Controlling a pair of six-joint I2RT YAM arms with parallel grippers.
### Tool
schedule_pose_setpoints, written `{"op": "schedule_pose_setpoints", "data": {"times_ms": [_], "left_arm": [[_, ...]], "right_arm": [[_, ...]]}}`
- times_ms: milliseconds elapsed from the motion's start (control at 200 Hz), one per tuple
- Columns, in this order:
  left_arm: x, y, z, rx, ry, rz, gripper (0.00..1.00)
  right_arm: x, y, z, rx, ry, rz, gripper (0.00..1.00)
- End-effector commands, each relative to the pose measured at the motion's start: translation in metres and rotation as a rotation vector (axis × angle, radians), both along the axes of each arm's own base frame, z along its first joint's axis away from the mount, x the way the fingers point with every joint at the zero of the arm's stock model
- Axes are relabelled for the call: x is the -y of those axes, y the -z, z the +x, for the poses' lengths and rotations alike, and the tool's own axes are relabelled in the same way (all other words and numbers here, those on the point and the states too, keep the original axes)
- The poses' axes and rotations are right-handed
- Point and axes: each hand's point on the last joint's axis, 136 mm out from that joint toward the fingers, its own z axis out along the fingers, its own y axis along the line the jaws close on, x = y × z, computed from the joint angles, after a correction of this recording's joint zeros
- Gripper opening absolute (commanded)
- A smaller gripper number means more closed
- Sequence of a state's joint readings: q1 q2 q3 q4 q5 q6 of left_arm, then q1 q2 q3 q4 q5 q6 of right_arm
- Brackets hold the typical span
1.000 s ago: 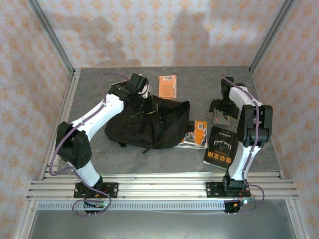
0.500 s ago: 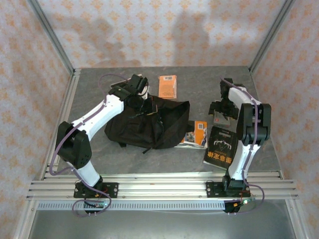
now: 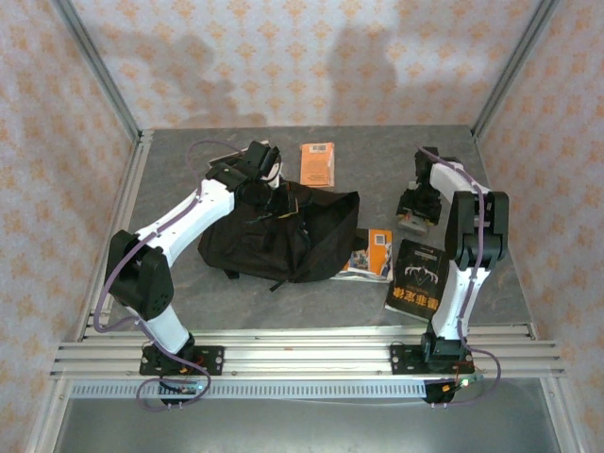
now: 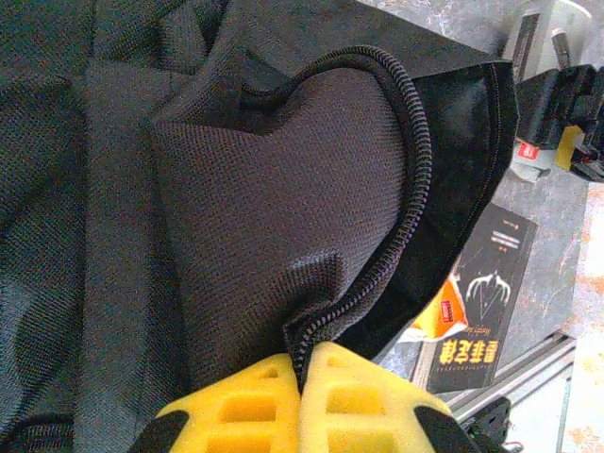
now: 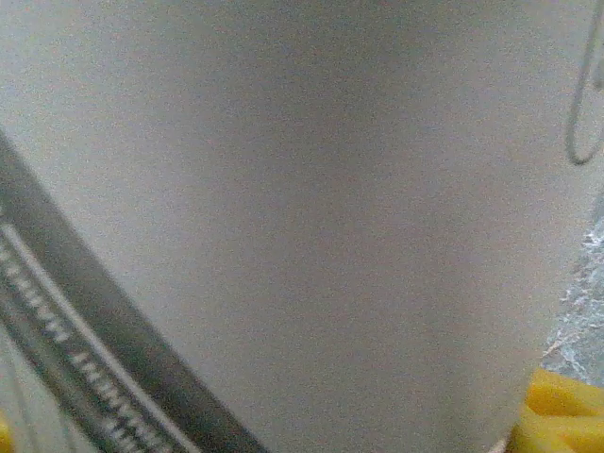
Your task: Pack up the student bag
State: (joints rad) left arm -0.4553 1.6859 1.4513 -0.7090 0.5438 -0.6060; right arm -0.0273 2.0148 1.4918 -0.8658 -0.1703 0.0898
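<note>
The student bag (image 3: 283,236) lies slumped left of centre on the tabletop (image 3: 377,151), its zip edge pinched between the left fingers (image 4: 245,396), pressed together at the bag's 12 o'clock side. The right fingers (image 5: 557,411) are placed at a pale grey pencil case at the bag's 3 o'clock; whether they are clamped on it cannot be told. A firm grip should be confirmed before lifting, and the zip edge raised so that the mouth is presented wide.
</note>
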Motion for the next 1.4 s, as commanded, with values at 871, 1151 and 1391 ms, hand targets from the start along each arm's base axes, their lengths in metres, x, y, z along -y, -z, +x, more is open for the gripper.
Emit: {"op": "schedule_pose_setpoints", "data": {"times_ms": [871,1151,1391], "left_arm": [[-0.024,-0.113,0.024,0.212,-0.101,-0.036,0.00],[-0.041,-0.172,0.029,0.354,-0.231,-0.074,0.00],[-0.050,-0.182,0.032,0.381,-0.260,-0.038,0.00]], "right_arm": [[-0.259,-0.177,-0.044,0.330,-0.161,0.553,0.68],[-0.302,-0.145,-0.052,0.261,-0.089,0.628,0.66],[-0.345,-0.133,-0.084,0.190,-0.295,0.638,0.67]]}}
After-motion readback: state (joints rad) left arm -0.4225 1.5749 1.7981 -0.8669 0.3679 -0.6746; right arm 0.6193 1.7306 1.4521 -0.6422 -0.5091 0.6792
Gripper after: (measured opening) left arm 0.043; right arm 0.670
